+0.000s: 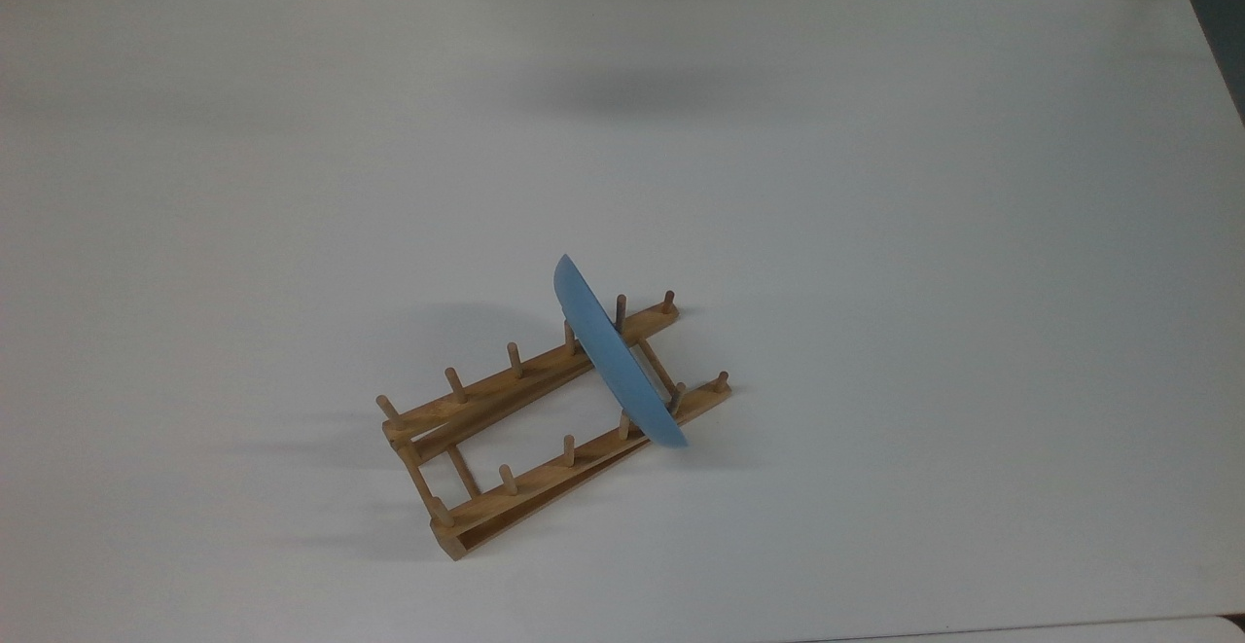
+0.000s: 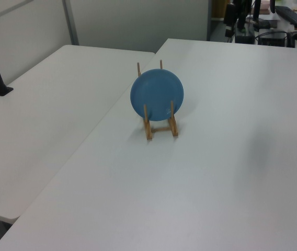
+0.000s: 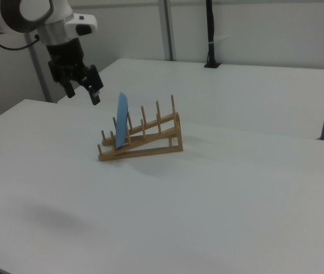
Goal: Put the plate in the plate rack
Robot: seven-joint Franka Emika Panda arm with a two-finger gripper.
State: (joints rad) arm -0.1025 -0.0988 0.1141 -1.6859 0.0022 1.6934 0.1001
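Gripper (image 3: pixel 82 90) hangs open and empty, up and to the right view's left of the plate (image 3: pixel 122 121), which stands upright between plate rack (image 3: pixel 145 140) pegs, apparently needing no support.

No legible txt, labels, brands or nos. anywhere: plate, rack, table, arm all unmarked.
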